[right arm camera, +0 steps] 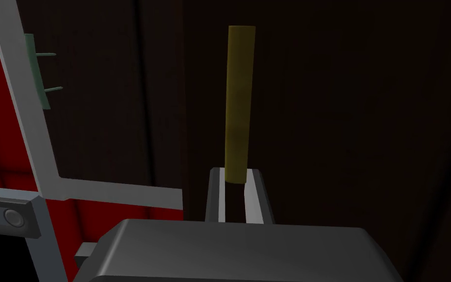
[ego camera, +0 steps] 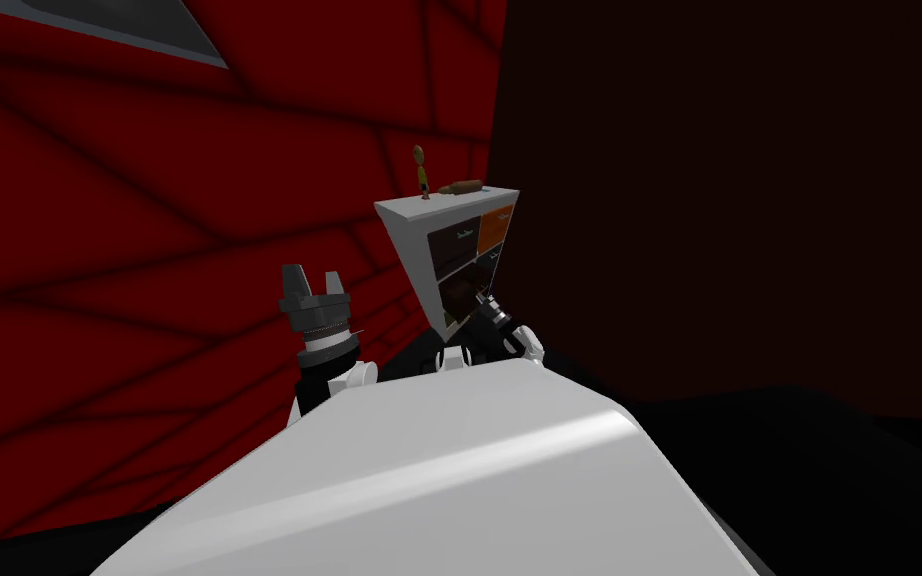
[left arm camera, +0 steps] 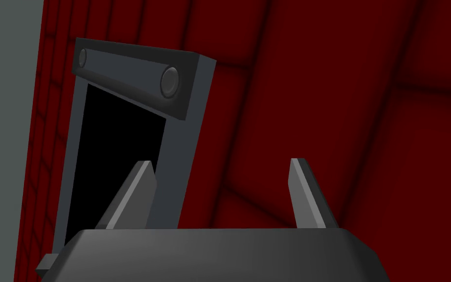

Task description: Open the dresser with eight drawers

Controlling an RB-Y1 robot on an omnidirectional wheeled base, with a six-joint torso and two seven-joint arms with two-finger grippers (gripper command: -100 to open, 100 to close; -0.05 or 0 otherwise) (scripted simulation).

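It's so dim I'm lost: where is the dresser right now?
The dresser stands mid-picture in the head view, beside the red wall, with the right gripper shut on a lower handle.

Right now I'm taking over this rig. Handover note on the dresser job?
Right claw: shut on a yellow bar handle, at a drawer low on the dresser.
Left claw: open, holding nothing, raised by the red wall.
Done: reach and grip.
Left: pull straight back to slide the drawer out. I cannot tell if it is out at all.
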